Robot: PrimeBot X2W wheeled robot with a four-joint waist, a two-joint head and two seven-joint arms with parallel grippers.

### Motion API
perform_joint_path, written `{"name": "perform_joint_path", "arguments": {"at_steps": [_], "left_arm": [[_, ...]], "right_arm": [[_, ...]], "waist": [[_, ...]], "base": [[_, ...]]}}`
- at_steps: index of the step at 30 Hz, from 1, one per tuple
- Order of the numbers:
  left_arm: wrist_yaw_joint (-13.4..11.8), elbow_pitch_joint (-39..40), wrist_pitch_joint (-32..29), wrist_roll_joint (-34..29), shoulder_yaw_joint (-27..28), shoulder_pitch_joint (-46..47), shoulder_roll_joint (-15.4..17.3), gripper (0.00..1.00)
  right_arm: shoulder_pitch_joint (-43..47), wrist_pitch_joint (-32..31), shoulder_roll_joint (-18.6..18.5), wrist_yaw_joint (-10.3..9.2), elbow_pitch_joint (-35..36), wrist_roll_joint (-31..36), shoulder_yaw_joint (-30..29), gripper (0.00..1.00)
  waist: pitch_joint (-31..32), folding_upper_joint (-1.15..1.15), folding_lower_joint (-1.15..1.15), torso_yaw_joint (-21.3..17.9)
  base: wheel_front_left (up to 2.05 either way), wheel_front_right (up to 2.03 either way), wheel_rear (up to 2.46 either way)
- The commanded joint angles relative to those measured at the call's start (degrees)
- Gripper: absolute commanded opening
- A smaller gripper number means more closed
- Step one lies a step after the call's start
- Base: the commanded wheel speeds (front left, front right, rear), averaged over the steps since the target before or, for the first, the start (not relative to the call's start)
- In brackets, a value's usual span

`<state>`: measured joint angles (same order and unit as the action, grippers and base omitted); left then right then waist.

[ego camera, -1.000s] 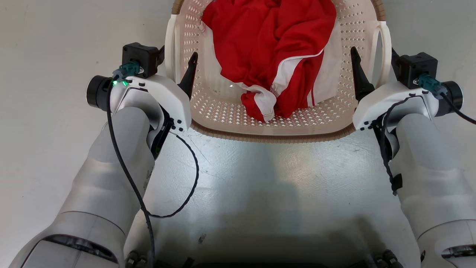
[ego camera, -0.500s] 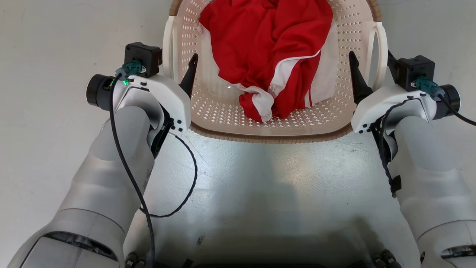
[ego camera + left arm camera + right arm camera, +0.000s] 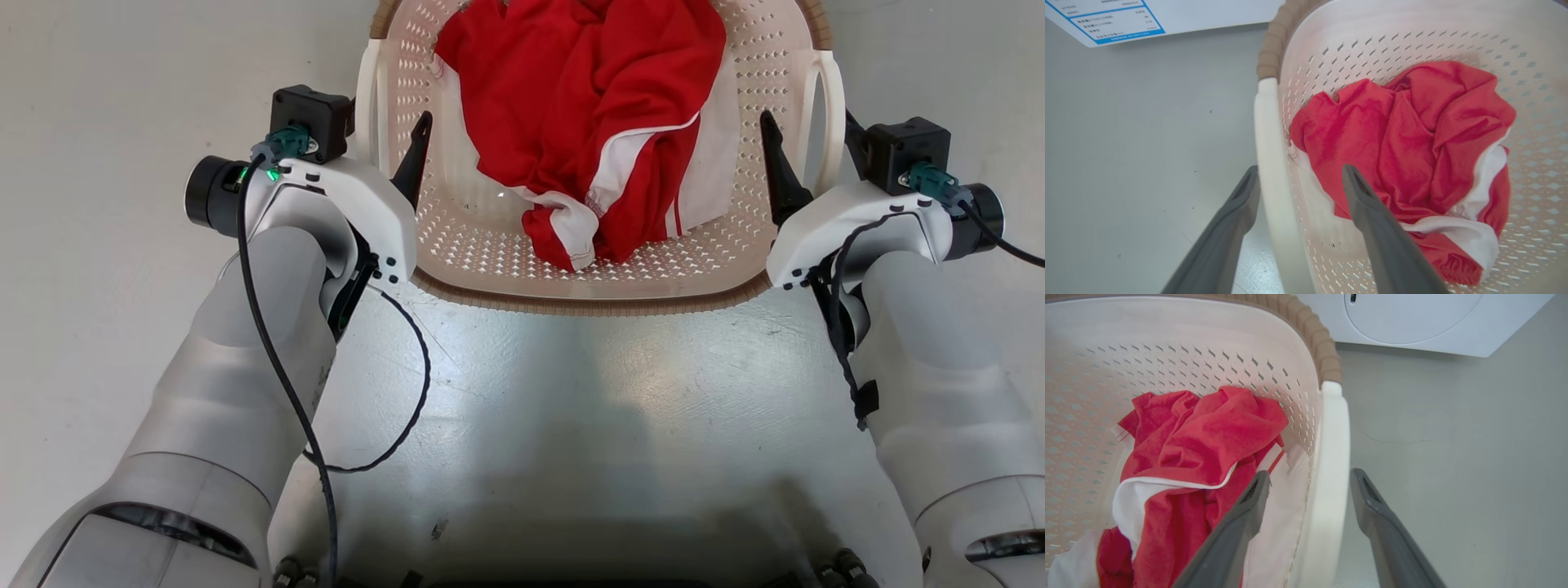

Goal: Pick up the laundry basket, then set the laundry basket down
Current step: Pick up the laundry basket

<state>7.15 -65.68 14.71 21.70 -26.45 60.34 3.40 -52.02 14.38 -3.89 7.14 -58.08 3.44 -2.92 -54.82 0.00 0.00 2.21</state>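
Grey floor point(image 3: 122, 82) bears the laundry basket point(image 3: 604, 304) straight ahead; left gripper point(image 3: 1300, 171) and right gripper point(image 3: 1310, 474) each straddle one side handle point(image 3: 1269, 134), fingers spread wide, nothing clamped yet.

Item: white rectangular printed label with blue border point(image 3: 1106, 18), at eleven o'clock in the left wrist view, on a white flat panel point(image 3: 1216, 12). Rows of small dark print, too blurred to read.

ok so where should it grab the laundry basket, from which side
Grip the laundry basket by the left handle and right handle, from above, both at once: thin white bars on opposite sides, which the open left end effector and right end effector straddle.
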Motion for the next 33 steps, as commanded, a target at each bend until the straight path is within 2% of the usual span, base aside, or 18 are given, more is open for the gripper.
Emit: {"name": "perform_joint_path", "arguments": {"at_steps": [1, 13, 14, 15, 16, 26, 33], "left_arm": [[0.34, 0.17, 0.29, 0.35, 0.59, -0.58, 1.82, 1.0], [0.34, -0.48, 0.29, 0.41, -0.06, -0.39, 2.1, 1.0], [0.34, -0.84, 0.29, 0.32, -0.55, -0.42, 1.98, 0.89], [0.34, -0.84, 0.29, 0.32, -0.55, -0.42, 1.98, 0.89], [0.34, -1.42, 0.29, 0.27, -1.18, -0.51, 1.85, 0.0], [0.34, -2.3, 0.28, 0.92, -2.84, 0.04, 1.88, 0.0], [0.34, -3.47, 0.29, 1.94, -2.86, -1.22, 1.68, 0.0]], "right_arm": [[1.59, 0.62, 1.02, 0.35, 0.26, -0.32, 1.16, 1.0], [1.72, 0.62, 1.02, 0.35, 0.2, -1.35, 1.43, 1.0], [1.83, 0.62, 1.02, 0.35, -0.04, -2.0, 1.9, 0.0], [1.83, 0.62, 1.02, 0.35, -0.04, -2.0, 1.9, 0.0], [1.98, 0.62, 1.02, 0.35, -0.62, -2.57, 2.83, 0.0], [2.03, 0.62, 1.02, 0.35, -2.56, -2.52, 3.7, 0.0], [2.43, 0.62, 1.02, 0.35, -5.31, -3.02, 5.01, 0.0]], "waist": [[0.0, 0.0, 0.0, -0.04], [-0.13, 0.0, 0.0, -0.49], [-0.1, 0.0, 0.0, -0.43], [-0.1, 0.0, 0.0, -0.43], [-0.04, 0.0, 0.0, -0.4], [0.5, 0.0, 0.0, -0.4], [3.33, 0.0, 0.0, -0.3]], "base": [[0.0, 0.0, 0.0], [0.0, 0.0, 0.0], [0.0, 0.0, 0.0], [0.0, 0.0, 0.0], [0.0, 0.0, 0.0], [0.0, 0.0, 0.0], [0.0, 0.0, 0.0]]}}
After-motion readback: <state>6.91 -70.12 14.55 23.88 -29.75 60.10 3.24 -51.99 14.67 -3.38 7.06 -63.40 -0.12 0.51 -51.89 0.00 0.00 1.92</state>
